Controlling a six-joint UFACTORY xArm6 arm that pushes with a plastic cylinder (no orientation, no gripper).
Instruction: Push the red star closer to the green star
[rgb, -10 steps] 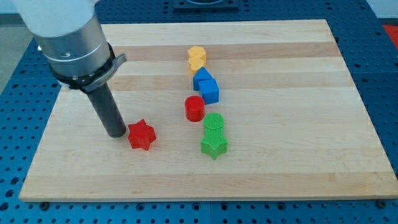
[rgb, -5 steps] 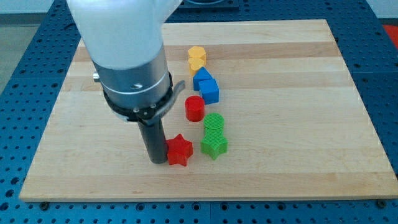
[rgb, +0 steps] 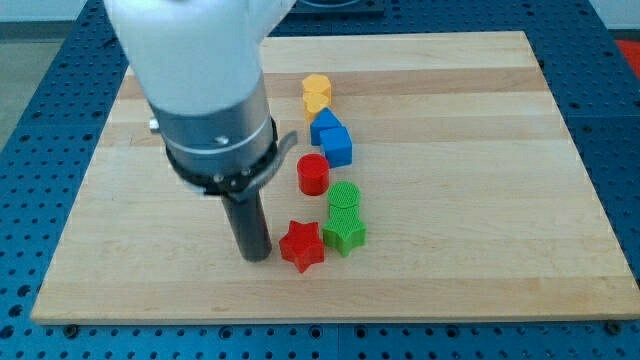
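The red star (rgb: 301, 246) lies near the view's bottom middle of the wooden board (rgb: 480, 220). Its right points touch or nearly touch the green star (rgb: 345, 235) just to its right. My tip (rgb: 255, 257) stands on the board a little to the left of the red star, with a small gap between them. A green ribbed cylinder (rgb: 344, 200) stands right behind the green star.
A red cylinder (rgb: 313, 174) stands above the red star. Further up, two blue blocks (rgb: 331, 138) and two yellow blocks (rgb: 317, 94) form a column toward the view's top. The arm's wide grey body (rgb: 205, 100) hangs over the board's left middle.
My tip swept right from the board's left, pushing the red star right until it sits against the green star. In the last half second the star turned and slid slightly right; the tip stayed.
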